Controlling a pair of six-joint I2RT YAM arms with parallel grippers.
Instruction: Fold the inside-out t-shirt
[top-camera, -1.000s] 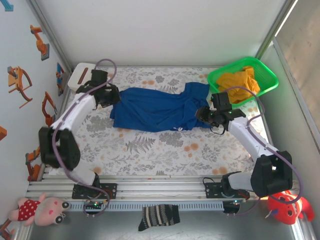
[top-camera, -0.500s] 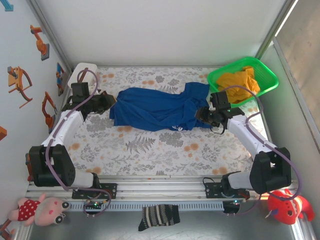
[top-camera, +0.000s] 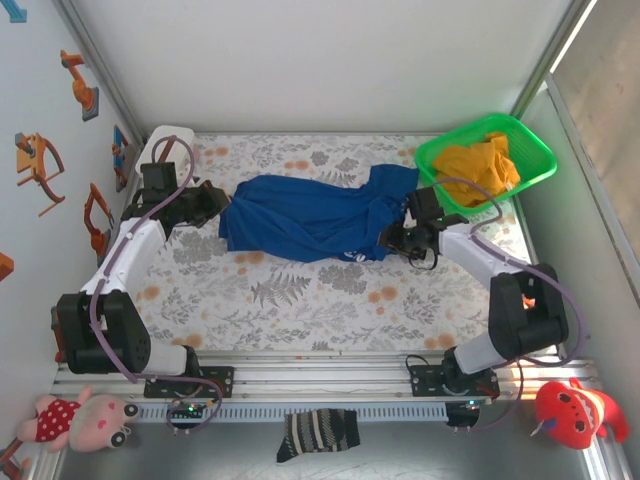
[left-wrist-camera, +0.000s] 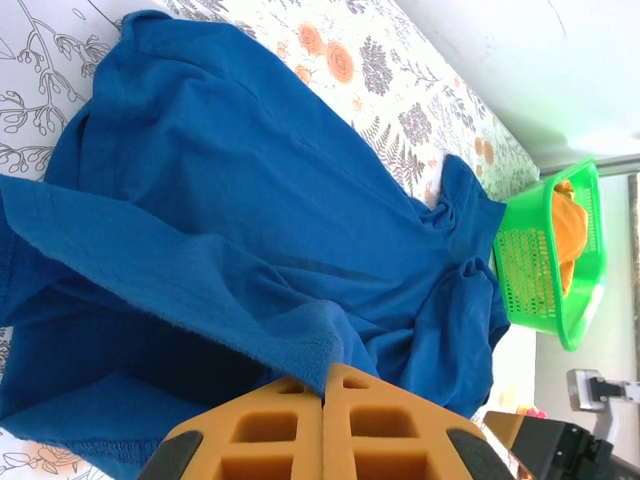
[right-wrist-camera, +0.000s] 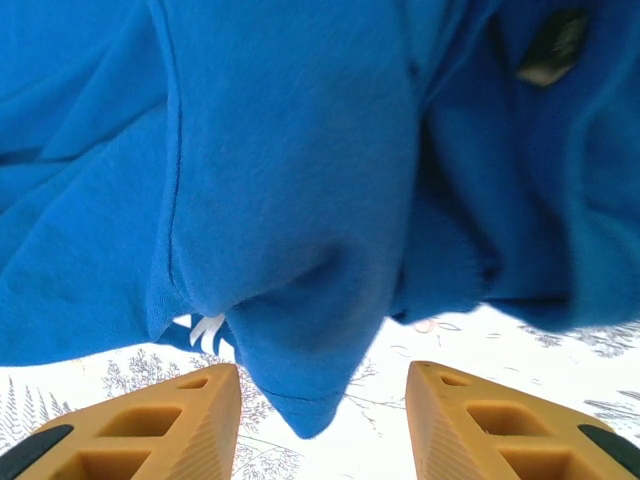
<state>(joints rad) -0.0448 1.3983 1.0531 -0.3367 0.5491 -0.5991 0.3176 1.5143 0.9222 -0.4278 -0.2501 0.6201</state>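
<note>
Across the far half of the flower-printed table (top-camera: 300, 300) lies the inside-out t-shirt (top-camera: 305, 215), royal blue, crumpled and stretched sideways between the two arms. At its left edge, the left gripper (left-wrist-camera: 323, 378) has its orange fingers pressed together with a raised point of the blue cloth pinched at their tips. At the shirt's right end, the right gripper (right-wrist-camera: 322, 372) is spread wide, one finger on each side of a drooping point of fabric. A green basket (top-camera: 535, 160) holding a yellow-orange garment (top-camera: 480, 160) sits near the right arm. The likely risk: the cloth ahead of the right fingers is several bunched layers, so closing there could catch a thick wad and drag the whole shirt rather than lift one edge. The closed left fingers could also pull the cloth into more wrinkles. Collar, hem and sleeves are buried in folds and cannot be told apart. Of the white lettering only a small fleck shows. A dark patch at the top of the right wrist view is too blurred to name.
</note>
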